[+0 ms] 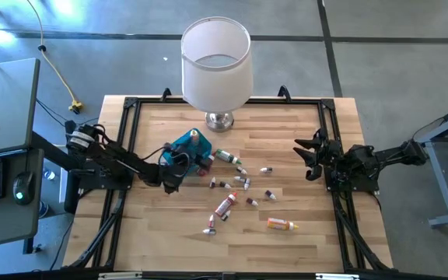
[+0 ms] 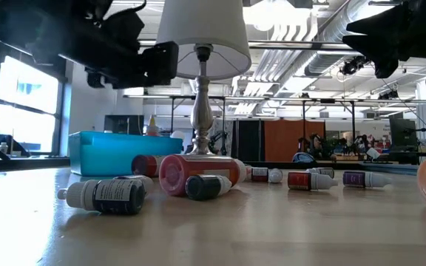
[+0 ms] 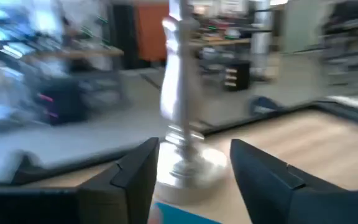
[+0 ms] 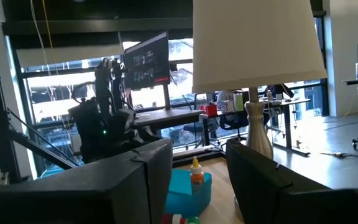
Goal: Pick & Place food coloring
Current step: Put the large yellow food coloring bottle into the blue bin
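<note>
Several tiny food coloring bottles lie on their sides across the middle of the wooden table: a red one (image 1: 225, 205), an orange one (image 1: 281, 225), a dark one (image 2: 109, 196). One orange bottle (image 1: 195, 136) stands upright in the blue tray (image 1: 183, 145), also seen in the right wrist view (image 4: 196, 172). My left gripper (image 1: 176, 165) hovers part open well above the tray, and nothing is between its fingers (image 3: 135, 174). My right gripper (image 1: 309, 155) waits open at the right side, raised, pointing toward the tray.
A table lamp with a white shade (image 1: 216, 62) and a silver base (image 3: 188, 168) stands at the far middle, right behind the tray. A black frame (image 1: 131, 109) runs round the table's edges. Bare wood lies near the front edge.
</note>
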`<action>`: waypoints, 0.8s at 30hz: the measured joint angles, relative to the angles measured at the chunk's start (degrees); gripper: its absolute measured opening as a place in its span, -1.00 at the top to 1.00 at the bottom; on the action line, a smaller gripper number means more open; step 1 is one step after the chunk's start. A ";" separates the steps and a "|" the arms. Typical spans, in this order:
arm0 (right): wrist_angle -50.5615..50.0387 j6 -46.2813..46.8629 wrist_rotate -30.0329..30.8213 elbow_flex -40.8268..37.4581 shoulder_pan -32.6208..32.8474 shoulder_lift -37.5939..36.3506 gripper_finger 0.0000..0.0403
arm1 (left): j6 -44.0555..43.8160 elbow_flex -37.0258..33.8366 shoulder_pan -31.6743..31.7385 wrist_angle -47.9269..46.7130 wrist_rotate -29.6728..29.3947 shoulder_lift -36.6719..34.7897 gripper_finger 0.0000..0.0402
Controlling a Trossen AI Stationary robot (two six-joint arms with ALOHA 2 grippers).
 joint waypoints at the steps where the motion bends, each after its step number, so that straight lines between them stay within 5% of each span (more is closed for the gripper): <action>1: 0.00 0.00 0.00 0.00 -0.01 0.00 0.28 | -3.78 0.00 0.24 -2.41 0.93 0.00 0.16; 4: -0.01 0.02 -0.01 0.00 0.01 0.00 0.28 | -12.88 0.00 2.23 -10.51 1.68 0.00 0.48; 8: -0.01 0.00 0.00 0.00 0.00 0.00 0.28 | -23.23 -0.02 5.77 -19.45 10.66 0.02 0.93; 16: -0.02 -0.26 0.00 0.01 0.00 0.00 0.28 | -36.58 -0.04 12.09 -27.89 23.51 0.02 0.99; 24: -0.02 -0.32 0.00 0.00 0.00 0.00 0.28 | -39.36 -0.04 12.43 -30.32 25.10 0.04 0.99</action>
